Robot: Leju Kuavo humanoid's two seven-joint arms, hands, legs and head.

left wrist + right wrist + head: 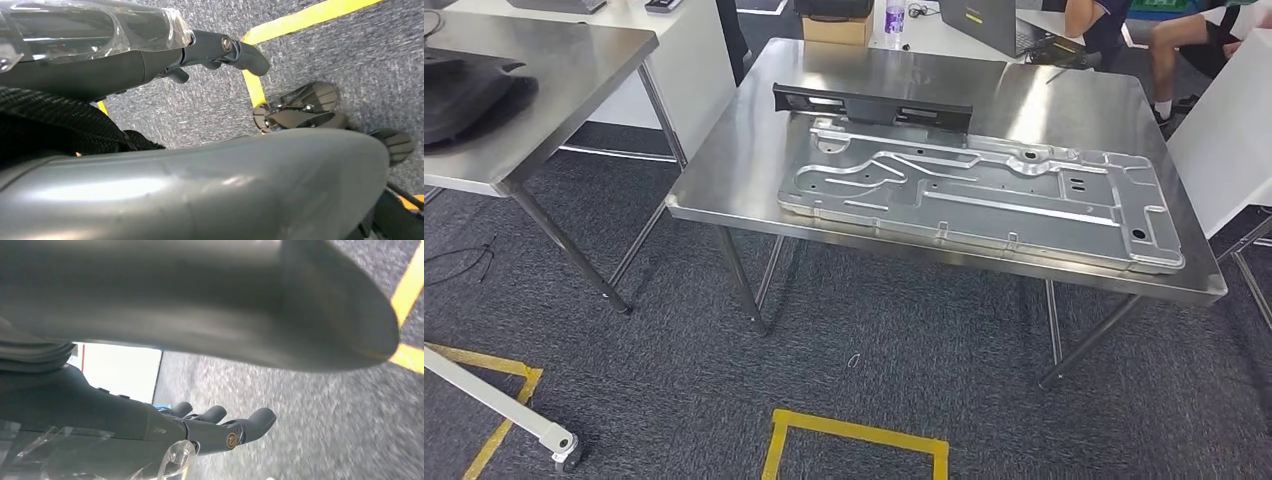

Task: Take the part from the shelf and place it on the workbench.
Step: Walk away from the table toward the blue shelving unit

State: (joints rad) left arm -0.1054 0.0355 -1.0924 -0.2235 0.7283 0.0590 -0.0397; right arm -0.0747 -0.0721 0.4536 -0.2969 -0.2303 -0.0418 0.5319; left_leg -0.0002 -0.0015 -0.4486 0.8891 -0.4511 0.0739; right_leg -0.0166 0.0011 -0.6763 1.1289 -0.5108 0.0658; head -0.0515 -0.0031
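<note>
Steel workbench [724, 170], large stamped metal panel [984, 190] flat on it, black part [869, 105] behind

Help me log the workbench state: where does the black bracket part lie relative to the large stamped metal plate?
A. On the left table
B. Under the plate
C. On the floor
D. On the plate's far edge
D: the black bracket part lies along the far edge of the stamped metal plate on the workbench.

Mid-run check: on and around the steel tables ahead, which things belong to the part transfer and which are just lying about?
Belongs to the job:
- steel workbench
- black part at its far side
- large pressed metal panel lying flat beside it
- left hand and right hand, both holding nothing

Lying about:
- cardboard box
- bottle
- laptop
- dark object on the left table
</note>
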